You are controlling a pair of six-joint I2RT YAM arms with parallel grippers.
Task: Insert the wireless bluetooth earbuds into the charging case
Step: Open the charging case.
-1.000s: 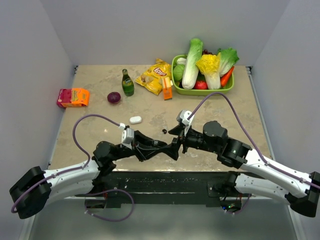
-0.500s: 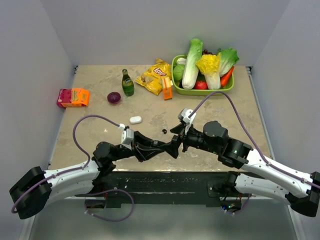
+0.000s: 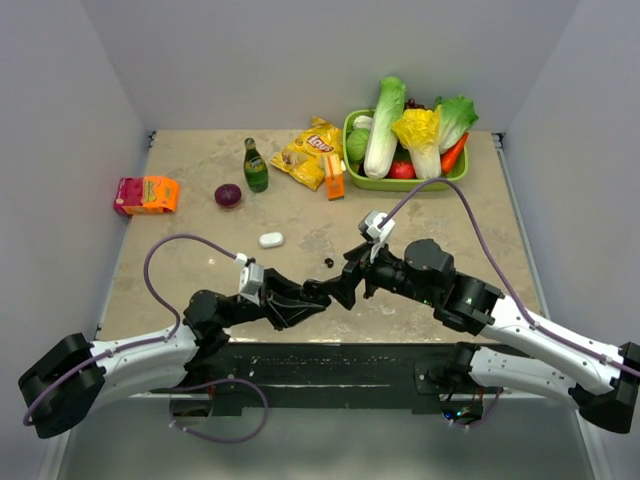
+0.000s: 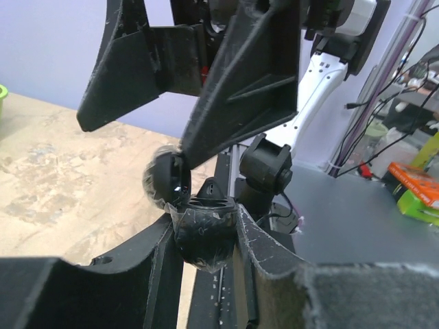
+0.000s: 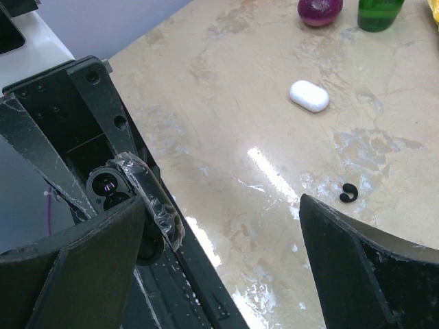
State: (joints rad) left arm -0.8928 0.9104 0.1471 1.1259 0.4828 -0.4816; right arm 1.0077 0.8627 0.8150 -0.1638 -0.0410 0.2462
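Charging case [image 4: 204,233] (black) partly hidden

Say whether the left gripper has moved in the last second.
Yes. The left gripper moved only slightly, staying straight below the loose black earbud in the top view.

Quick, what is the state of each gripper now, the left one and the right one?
Left gripper: closed on the black charging case, whose lid is open.
Right gripper: open, holding nothing.
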